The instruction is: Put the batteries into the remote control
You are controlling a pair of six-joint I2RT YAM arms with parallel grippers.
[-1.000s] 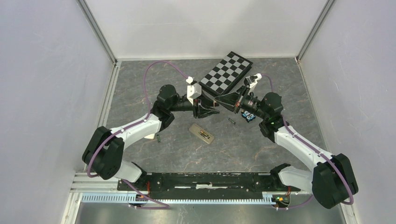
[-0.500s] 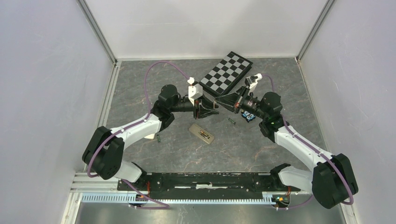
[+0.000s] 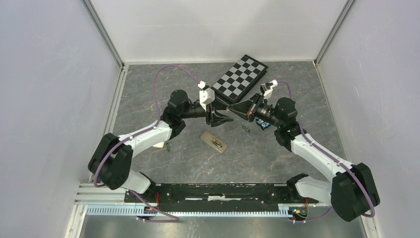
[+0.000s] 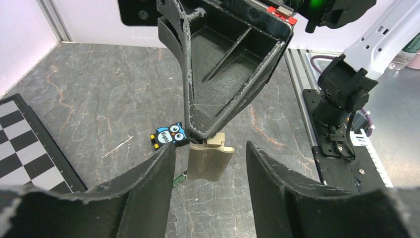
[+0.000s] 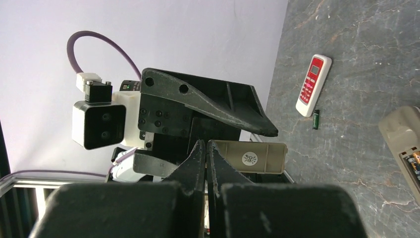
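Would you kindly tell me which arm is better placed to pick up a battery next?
Left, most likely. The left tool stands open, gripping nothing, while the right tool is shut on the beige cover. A loose battery also lies beside the left arm.

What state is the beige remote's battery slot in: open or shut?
Open. The remote shows an uncovered slot with batteries in it, and the right gripper pinches a beige cover in the air.

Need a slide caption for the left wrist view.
Left hand open on either side of a beige cover panel pinched in the shut right hand, above the grey marbled table.
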